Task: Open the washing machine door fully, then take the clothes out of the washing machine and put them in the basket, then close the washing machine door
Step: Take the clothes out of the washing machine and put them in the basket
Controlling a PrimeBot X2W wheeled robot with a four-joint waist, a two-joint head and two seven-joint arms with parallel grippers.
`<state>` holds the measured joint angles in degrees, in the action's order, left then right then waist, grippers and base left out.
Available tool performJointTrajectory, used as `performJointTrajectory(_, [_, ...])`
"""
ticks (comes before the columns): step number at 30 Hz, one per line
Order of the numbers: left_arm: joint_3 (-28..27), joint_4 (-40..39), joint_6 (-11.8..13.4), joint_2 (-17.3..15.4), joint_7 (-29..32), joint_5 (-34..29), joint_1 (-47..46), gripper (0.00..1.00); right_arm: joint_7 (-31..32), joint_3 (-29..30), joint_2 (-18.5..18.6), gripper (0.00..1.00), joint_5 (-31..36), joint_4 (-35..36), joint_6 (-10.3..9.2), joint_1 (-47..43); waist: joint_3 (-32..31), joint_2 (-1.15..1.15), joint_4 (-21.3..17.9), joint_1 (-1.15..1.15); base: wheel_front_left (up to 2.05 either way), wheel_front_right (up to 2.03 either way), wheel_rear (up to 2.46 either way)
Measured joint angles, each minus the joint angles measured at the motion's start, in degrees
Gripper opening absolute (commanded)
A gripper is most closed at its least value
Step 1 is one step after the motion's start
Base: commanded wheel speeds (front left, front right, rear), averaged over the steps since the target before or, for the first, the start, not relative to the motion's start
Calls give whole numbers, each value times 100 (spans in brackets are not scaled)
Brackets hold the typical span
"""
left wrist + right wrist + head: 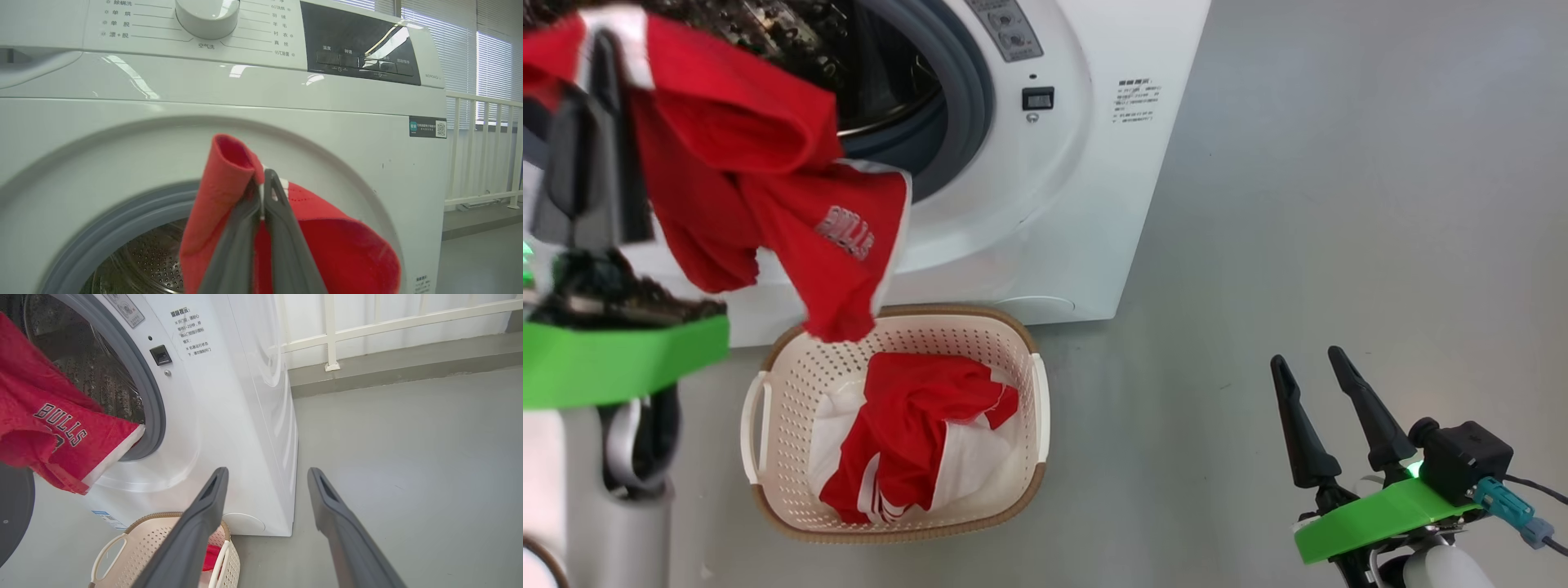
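In the head view, the left tool (600, 49) is raised at the upper left, in front of the open mouth of the washing machine (1078, 204). Its 2 fingers are together, clamped on a red garment (768, 180) with white lettering. The garment hangs down from the tool, and its lowest corner lies over the far rim of the basket (792, 384); we cannot tell if it touches the rim. The basket stands on the floor (1339, 204) just before the machine, with a second garment (907, 425), red and white, lying inside. The right tool (1307, 359) is at the lower right, well apart from the basket, with its fingers spread and nothing between them.

In the left wrist view, the left tool (261, 188) pinches a fold of the red garment (347, 245) before the machine front, above the steel drum (151, 261).

In the right wrist view, the right tool (267, 471) has its fingers wide apart over the floor. The red garment (49, 428) hangs across the drum opening at the left. The basket (143, 543) is below it. At the lower left edge is a dark rounded shape, which we take for the washing machine door (12, 514), swung open.
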<state>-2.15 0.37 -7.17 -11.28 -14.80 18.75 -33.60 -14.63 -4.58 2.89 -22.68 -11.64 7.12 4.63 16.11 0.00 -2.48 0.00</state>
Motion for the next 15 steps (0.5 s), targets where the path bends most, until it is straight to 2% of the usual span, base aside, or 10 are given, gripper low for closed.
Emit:
performJointTrajectory(8, [71, 371, 0, 11, 1, 91, 593, 0, 0, -20, 0, 100, 0, 16, 0, 23, 177, 0, -34, 0, 0, 0, 0])
performJointTrajectory(15, [291, 1024, 0, 102, 2, 120, 964, 0, 0, -24, 0, 100, 0, 70, 0, 147, 460, 0, -64, 0, 0, 0, 0])
